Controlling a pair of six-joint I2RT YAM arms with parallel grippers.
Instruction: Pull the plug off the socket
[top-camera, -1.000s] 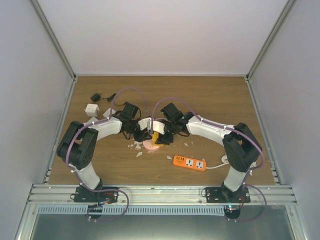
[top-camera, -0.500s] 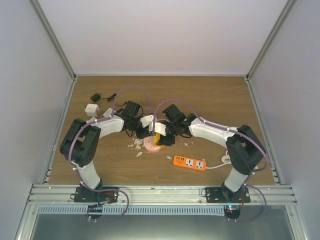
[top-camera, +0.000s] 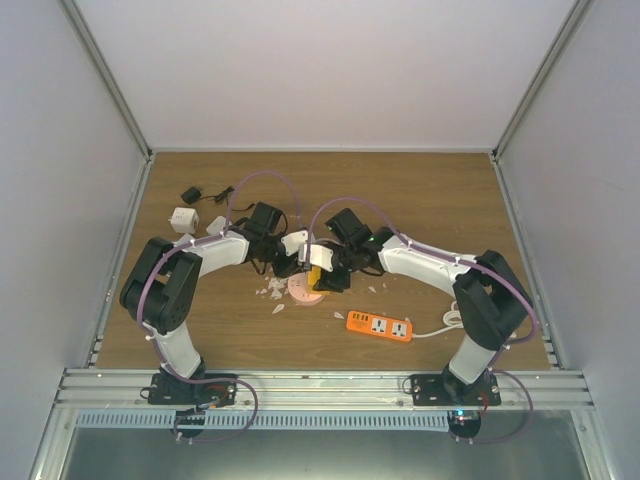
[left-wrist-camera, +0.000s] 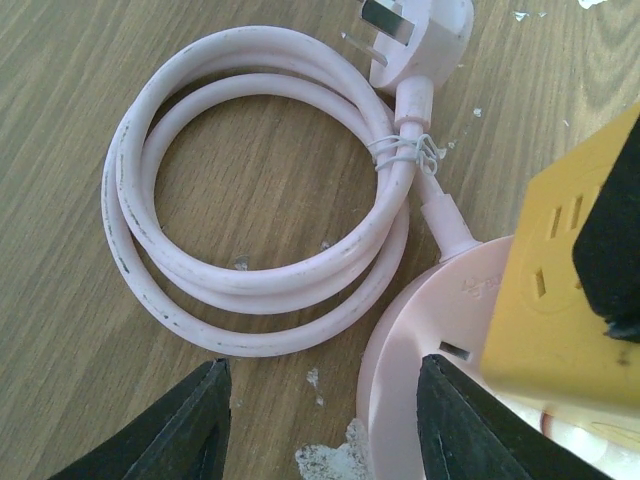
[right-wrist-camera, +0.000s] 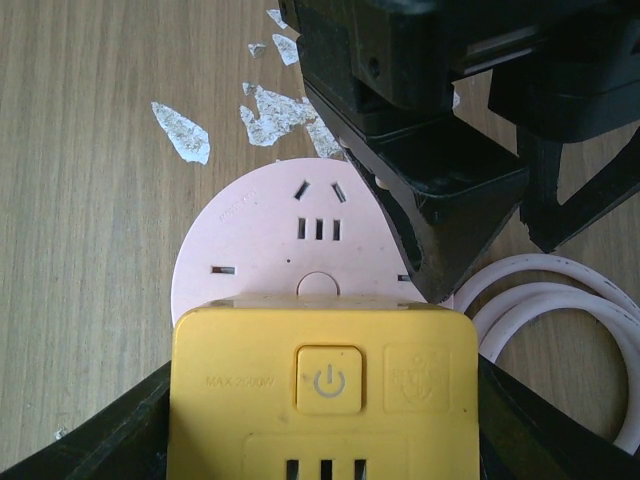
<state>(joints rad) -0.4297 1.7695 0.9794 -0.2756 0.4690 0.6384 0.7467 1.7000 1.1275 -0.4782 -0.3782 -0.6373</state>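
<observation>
Right gripper (right-wrist-camera: 325, 440) is clamped on the yellow plug block (right-wrist-camera: 325, 385), one finger on each side face. The block sits over the 6 o'clock part of the pink socket (right-wrist-camera: 270, 250) in the right wrist view. Can't tell whether the pins are fully seated.

Left gripper (left-wrist-camera: 320, 430) is open with nothing between the fingers. It hovers over the socket rim and the coiled pink cable (left-wrist-camera: 250, 280), which is at 10 o'clock from the socket in its own view.

Advice for the pull:
- Draw straight along the pin axis. Any twist likely binds the pins or drags the socket along.
- The socket looks light and unanchored. I'd bring the left fingers down on the bare rim at 12 o'clock to pin it first.
- Stay clear of the cable.

Surface is a wood-grain table (top-camera: 420, 190), probably low friction. Torn paper scraps (right-wrist-camera: 272, 112) lie at 12 o'clock from the socket.

In the top view, from the socket:
- orange power strip (top-camera: 380, 325) at 4 o'clock
- white cube (top-camera: 184, 218) and black adapter (top-camera: 190, 194) around 10 o'clock, close together

Plain white walls (top-camera: 320, 70) enclose three sides.
</observation>
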